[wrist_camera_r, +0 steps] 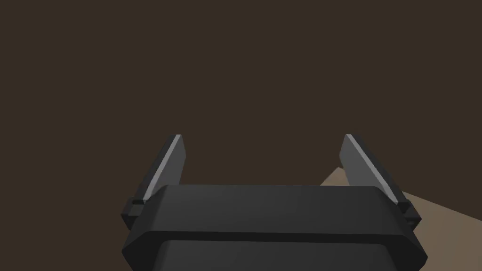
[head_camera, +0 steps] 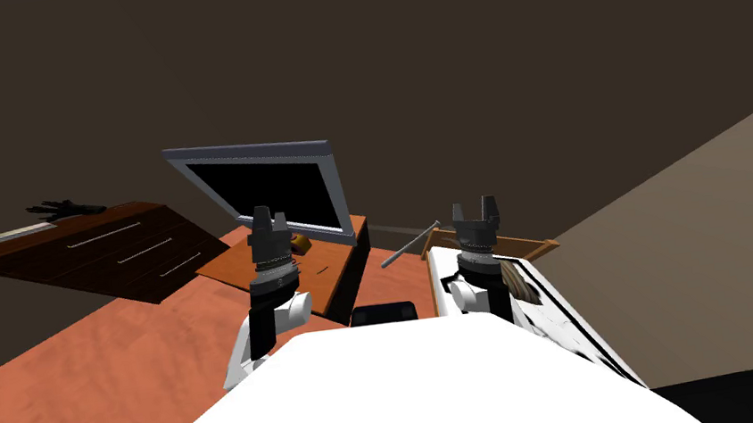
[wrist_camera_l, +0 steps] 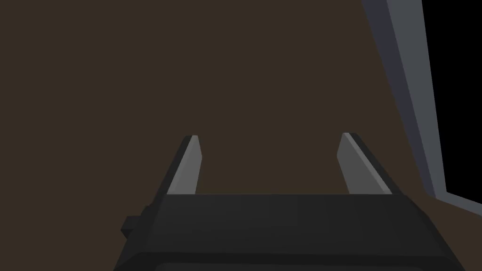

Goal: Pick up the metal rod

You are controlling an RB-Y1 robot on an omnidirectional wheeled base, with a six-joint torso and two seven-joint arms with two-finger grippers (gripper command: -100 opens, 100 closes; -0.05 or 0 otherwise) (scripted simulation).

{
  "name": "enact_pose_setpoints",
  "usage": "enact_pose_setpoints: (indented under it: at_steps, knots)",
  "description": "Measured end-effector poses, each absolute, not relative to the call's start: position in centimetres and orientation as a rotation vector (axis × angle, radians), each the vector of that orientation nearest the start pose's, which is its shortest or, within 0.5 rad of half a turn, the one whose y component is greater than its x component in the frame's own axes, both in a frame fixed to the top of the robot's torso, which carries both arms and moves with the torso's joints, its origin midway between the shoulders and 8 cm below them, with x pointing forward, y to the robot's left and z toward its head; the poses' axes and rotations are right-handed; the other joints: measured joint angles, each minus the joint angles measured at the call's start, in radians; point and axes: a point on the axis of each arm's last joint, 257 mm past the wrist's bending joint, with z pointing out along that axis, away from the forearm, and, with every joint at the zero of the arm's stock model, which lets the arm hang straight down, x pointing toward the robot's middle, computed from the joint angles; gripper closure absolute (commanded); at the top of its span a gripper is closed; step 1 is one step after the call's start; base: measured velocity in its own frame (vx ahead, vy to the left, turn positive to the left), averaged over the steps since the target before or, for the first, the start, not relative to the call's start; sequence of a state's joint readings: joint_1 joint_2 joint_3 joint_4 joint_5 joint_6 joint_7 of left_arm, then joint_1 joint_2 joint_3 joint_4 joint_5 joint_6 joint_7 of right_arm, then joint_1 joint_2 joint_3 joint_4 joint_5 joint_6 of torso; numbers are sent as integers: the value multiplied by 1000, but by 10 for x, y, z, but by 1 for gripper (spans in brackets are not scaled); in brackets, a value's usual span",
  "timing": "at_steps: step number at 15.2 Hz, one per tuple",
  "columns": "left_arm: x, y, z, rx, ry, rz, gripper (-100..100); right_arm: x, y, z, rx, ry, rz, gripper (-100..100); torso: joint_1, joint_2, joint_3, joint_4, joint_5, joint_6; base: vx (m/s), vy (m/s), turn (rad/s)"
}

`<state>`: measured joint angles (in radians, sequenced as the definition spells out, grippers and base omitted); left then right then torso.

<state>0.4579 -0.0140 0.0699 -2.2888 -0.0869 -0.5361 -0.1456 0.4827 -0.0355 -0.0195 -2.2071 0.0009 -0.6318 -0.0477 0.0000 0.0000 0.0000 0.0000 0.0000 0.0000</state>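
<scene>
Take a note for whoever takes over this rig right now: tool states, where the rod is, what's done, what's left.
Both are open and empty: the left tool is up in front of the monitor on the wooden desk, and the right tool is up over the wood-rimmed white furniture.
The metal rod is thin and grey. It slants across the gap between desk and furniture, upper end at the wood rim's corner, nearer the right tool and apart from both.
Done: nothing grasped.
Left: lower a tool, probably the right one, close on the rod, lift.
</scene>
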Motion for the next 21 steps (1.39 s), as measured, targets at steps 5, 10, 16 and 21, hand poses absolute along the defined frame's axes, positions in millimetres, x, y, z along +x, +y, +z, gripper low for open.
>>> enact_pose_setpoints:
  at_steps: [5, 10, 16, 21]
  knots:
    - [348, 286, 35, -471, 713, -1069, -100, 336, -279, 22, 585, 578, 1352, 0, 0, -2, -1, 0, 0, 0, 30, -13, -27]
    - [372, 307, -8, -557, 843, -1042, -100, 336, -279, 22, 585, 578, 1352, 0, 1, -5, -3, -1, 0, 0, 57, -2, -41]
    - [397, 350, -65, -725, 963, -990, -100, 336, -279, 22, 585, 578, 1352, 0, 0, -6, -3, -1, 0, 0, 66, -8, -46]
    - [409, 378, -119, -879, 1044, -941, -100, 336, -279, 22, 585, 578, 1352, 0, 0, -4, -3, -1, 0, 0, 57, -6, -35]
